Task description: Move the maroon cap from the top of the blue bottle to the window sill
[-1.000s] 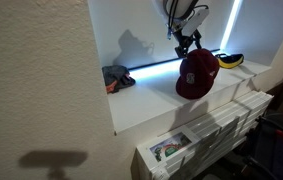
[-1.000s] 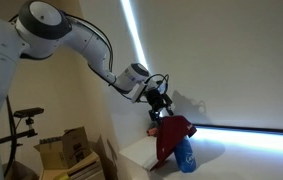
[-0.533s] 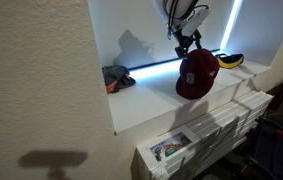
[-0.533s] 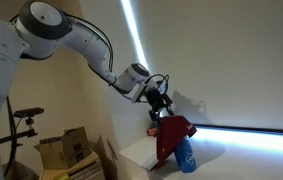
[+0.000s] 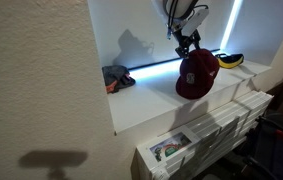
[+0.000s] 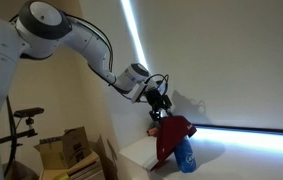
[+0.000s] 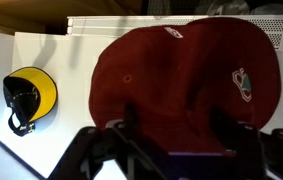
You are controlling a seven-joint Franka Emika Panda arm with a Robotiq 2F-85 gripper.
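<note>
Step in hand: grasp.

Window sill [image 5: 146, 105]: flat, white, with a broad bare patch at lower centre, a likely drop zone.

Maroon cap [image 7: 186, 80]: soft fabric dome, sits on the blue bottle [image 6: 186, 160] at centre right.

Gripper [image 7: 176, 118]: jaws wide apart, holding nothing, poised over the crown.

Advice: pinch a fabric fold and lift straight up, or the bottle may tip.

A room in a home or small office is being suggested. A deep white counter [image 5: 151, 100] is being lit by a blind-covered window [image 5: 131, 30]. A white slatted radiator with a small picture on top is being kept beneath it. Cardboard boxes [image 6: 66, 150] are being stored on the floor, and the wall [image 5: 31, 70] is being left in rough plaster.
</note>
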